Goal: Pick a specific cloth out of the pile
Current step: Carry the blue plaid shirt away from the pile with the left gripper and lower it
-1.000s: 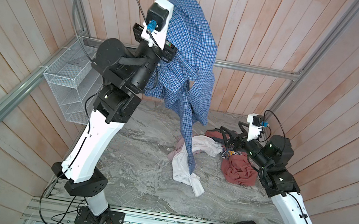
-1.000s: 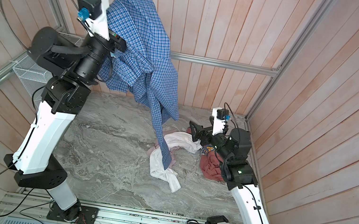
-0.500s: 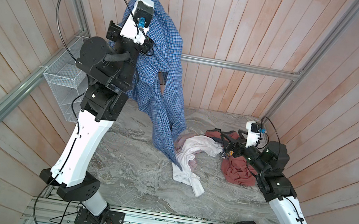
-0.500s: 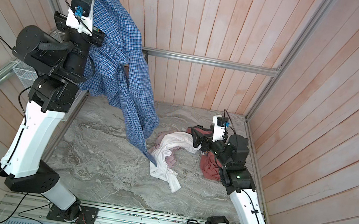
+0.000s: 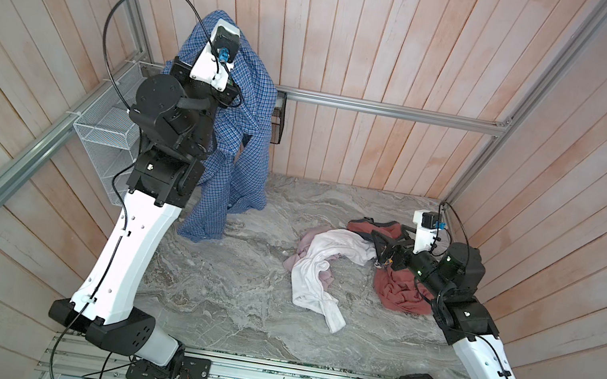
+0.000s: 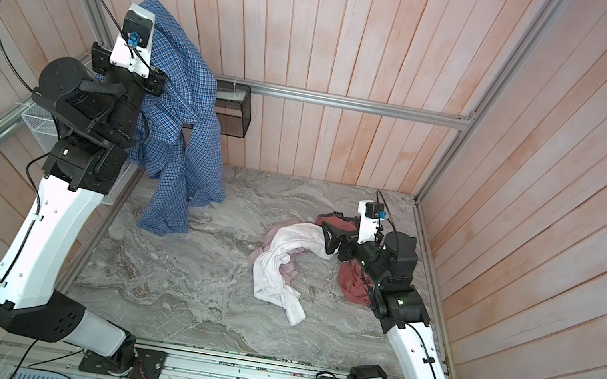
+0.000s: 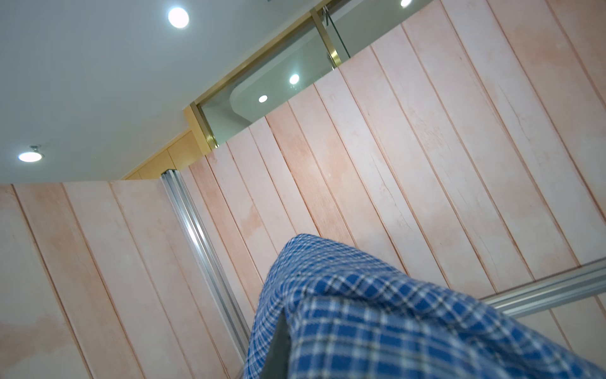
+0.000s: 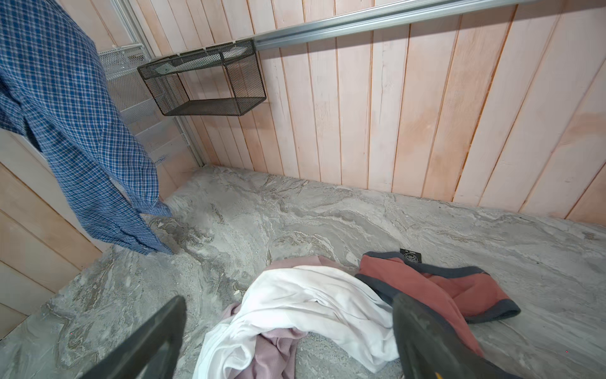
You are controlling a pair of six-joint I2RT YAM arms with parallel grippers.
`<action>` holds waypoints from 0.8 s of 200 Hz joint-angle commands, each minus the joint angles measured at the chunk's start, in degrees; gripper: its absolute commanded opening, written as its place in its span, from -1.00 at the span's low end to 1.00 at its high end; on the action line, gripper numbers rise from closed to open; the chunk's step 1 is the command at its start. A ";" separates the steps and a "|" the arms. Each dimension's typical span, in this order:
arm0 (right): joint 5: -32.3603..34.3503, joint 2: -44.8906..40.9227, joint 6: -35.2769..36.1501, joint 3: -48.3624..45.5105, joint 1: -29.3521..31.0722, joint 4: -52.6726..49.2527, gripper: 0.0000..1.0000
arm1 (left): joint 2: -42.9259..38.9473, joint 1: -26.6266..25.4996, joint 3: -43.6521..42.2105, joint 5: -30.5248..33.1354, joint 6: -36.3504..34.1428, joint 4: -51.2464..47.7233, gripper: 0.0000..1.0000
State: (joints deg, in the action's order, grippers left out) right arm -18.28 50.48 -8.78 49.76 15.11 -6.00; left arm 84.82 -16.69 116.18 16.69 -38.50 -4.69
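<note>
At ten o'clock over the worktop, holding the cloth aloft in clamped left jaws.
Hanging long axis vertical, hem nearly at the surface, well apart from the pile at three o'clock; hovering there with right jaws spread wide, empty.

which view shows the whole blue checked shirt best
Both top views: the blue checked shirt hangs there in full. The right wrist view catches only its lower part; the left wrist view shows only a close-up fold.
</note>
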 commanded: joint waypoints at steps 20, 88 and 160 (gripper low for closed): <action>0.08 -1.50 -0.01 -1.13 -0.27 -0.09 0.96 | -2.28 4.80 -12.23 0.42 3.08 5.63 -1.00; 2.23 -2.27 -0.08 -1.92 -0.46 -1.69 0.96 | -6.30 9.49 -35.85 3.57 7.38 9.69 -1.00; 2.79 -1.80 -1.72 -4.73 -0.52 -1.20 0.96 | -11.27 13.93 -44.29 -11.74 25.87 1.41 -1.00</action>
State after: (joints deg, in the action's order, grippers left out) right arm -16.32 48.71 -9.32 46.33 14.85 -7.35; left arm 78.85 -2.11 76.47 15.07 -22.94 -2.35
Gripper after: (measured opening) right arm 0.980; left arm 0.063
